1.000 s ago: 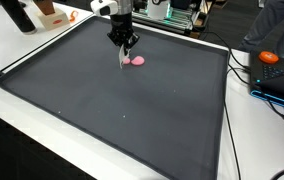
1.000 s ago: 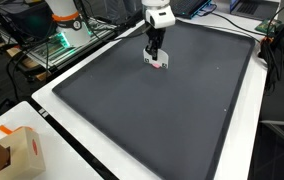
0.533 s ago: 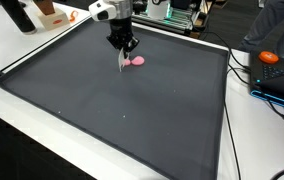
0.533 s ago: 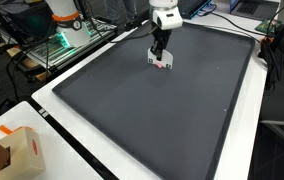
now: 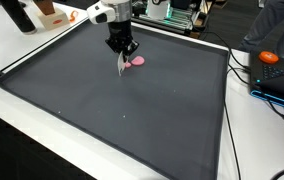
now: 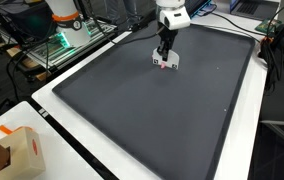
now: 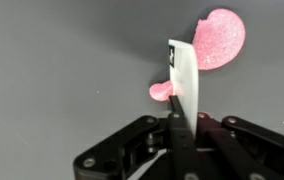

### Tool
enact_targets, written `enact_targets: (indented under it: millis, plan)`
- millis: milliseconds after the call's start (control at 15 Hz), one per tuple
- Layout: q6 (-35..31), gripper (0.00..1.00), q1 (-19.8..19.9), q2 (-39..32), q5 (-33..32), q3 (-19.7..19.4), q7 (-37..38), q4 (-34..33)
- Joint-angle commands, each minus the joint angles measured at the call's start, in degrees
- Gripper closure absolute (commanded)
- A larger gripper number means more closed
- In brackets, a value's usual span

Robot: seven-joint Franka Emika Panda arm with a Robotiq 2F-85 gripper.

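Note:
My gripper [image 7: 182,126] is shut on a thin white card [image 7: 185,75], held edge-on and pointing down at the dark mat [image 5: 132,120]. A pink blob of putty [image 7: 220,38] lies on the mat just beyond the card's tip. A smaller pink bit [image 7: 160,92] sits against the card's left face. In both exterior views the gripper [image 5: 122,50] [image 6: 165,52] hangs low over the far part of the mat. There the card [image 5: 120,65] ends beside the pink blob [image 5: 136,61].
The mat is edged by white table [image 5: 22,130]. An orange object [image 5: 269,57] and cables lie past one side. A black bottle [image 5: 17,15] and lab equipment [image 5: 182,12] stand behind. A cardboard box [image 6: 22,150] sits at a near corner.
The gripper has slid a short way sideways over the mat with the card in it, staying beside the pink blob.

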State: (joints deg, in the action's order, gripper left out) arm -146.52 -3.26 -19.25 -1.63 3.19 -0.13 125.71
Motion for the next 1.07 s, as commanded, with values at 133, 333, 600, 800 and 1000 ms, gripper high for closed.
enact_targets:
  millis: [133, 333, 600, 800, 1000]
  plan:
    - [3.0, 0.99, -1.6, -5.7, -1.0, -1.2, 4.4, -4.6]
    - [7.8, 0.99, 0.2, -4.6, 2.0, 0.2, 1.1, -3.9]
    - [8.3, 0.99, 2.1, -2.7, 4.5, 0.2, -1.6, -1.0]
    - [8.6, 0.99, 3.7, -1.6, 7.1, 0.5, -5.7, 1.2]
    - [9.7, 0.99, 4.7, -0.6, 8.9, 0.6, -9.3, 3.1]
